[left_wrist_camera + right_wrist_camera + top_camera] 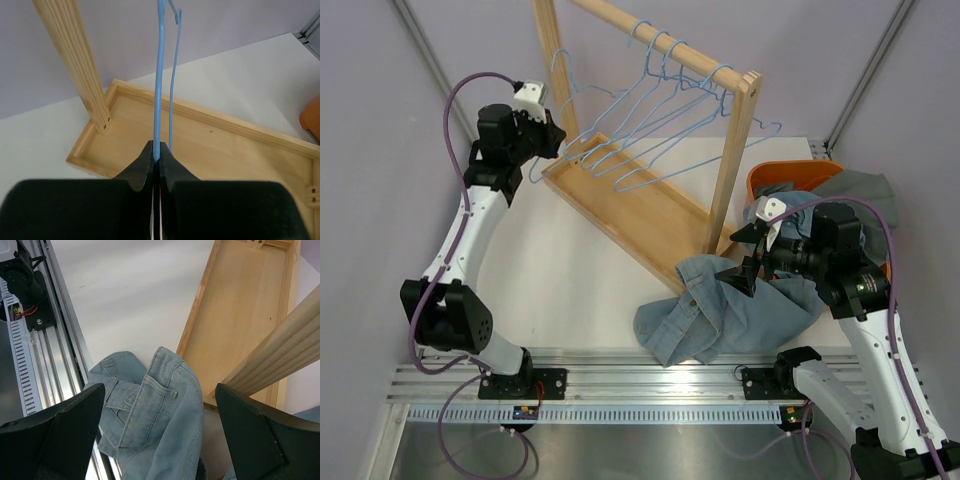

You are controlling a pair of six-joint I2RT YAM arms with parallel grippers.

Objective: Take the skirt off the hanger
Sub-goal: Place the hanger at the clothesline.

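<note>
Top view: denim skirt (720,310) heaped on tabletop (580,270) at its near edge, against the rack (650,215) base; orange bin (790,180) behind it. Left wrist view: left end effector (156,150) clamped together on a blue hanger (159,90) wire above the rack base. Right wrist view: right end effector (160,387) with fingers wide apart, gripping nothing, above the skirt.

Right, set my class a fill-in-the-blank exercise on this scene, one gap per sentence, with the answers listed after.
1. The left gripper is shut on a thin ____ wire hanger.
2. The right gripper hangs with its jaws ____ above the crumpled pale-blue denim skirt.
3. The skirt lies on the white table, beside the base of the light ____ clothes rack.

Missing words: blue; open; wooden.
</note>
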